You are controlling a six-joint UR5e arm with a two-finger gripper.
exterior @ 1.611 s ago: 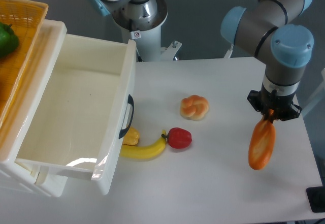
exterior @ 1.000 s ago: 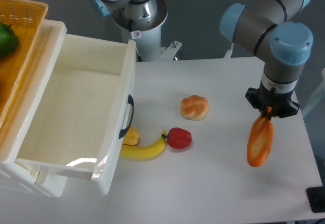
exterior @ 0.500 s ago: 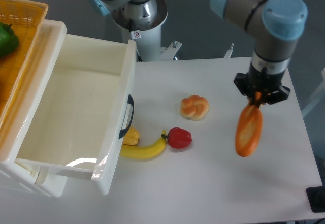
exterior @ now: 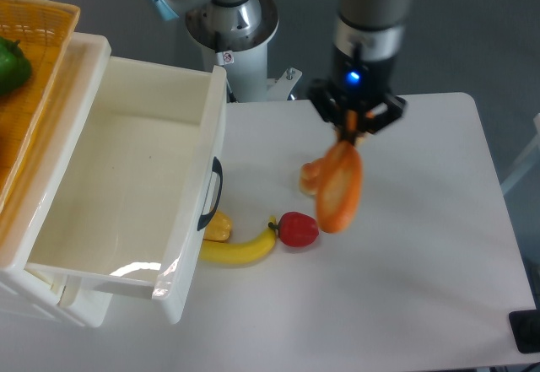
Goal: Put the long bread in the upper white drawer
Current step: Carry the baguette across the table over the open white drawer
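Observation:
My gripper [exterior: 352, 128] is shut on the top end of the long bread [exterior: 340, 188], an orange-brown loaf that hangs down from it in the air above the middle of the table. The loaf is blurred and covers most of a small round bun [exterior: 310, 175]. The upper white drawer [exterior: 126, 186] stands pulled open at the left, deep and empty, with a dark curved handle [exterior: 211, 196] on its front. The gripper is well to the right of the drawer.
A yellow banana [exterior: 240, 250], a red pepper [exterior: 297, 229] and a small yellow piece [exterior: 218, 227] lie on the table just right of the drawer front. An orange wicker basket [exterior: 25, 94] with a green pepper [exterior: 13, 65] stands at the far left. A robot base [exterior: 228, 26] stands behind.
The gripper has carried the long bread from the table's right side leftward and up to above the bun near the middle. The items on the table and the drawer have not moved.

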